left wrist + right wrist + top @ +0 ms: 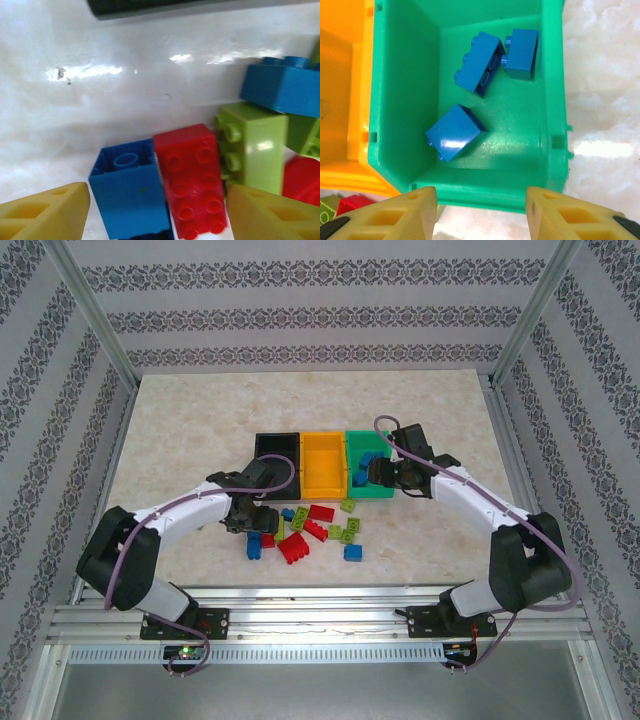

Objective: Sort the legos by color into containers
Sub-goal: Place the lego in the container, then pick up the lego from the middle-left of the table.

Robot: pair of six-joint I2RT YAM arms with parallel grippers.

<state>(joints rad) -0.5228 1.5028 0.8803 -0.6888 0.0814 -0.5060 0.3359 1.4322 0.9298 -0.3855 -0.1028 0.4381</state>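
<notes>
The surface point(180, 440) carries three bins in a row. The orange bin point(322, 465) stands in the middle, the black bin point(275, 448) touches its left side and the green bin point(362, 434) touches its right side.

The sorting looks barely begun. Three blue bricks point(477, 62) lie in the green bin. The orange bin looks empty, and nothing can be made out in the dark of the black one. About a dozen loose bricks point(321, 512), red, blue and lime, lie scattered just in front of the orange bin, so most of the work is left, by my reading.

The right gripper point(480, 215) hangs over the near rim of the green bin, to the right of the orange bin. Its fingers stand apart with nothing between them.

The left gripper point(159, 200) is down at the left end of the scatter, in front of the black bin and left of the orange bin. It is open and holds nothing. A blue brick point(132, 195) and a red brick point(192, 175) lie side by side, touching, between its fingers. A lime brick point(255, 145) lies just outside the right finger.
</notes>
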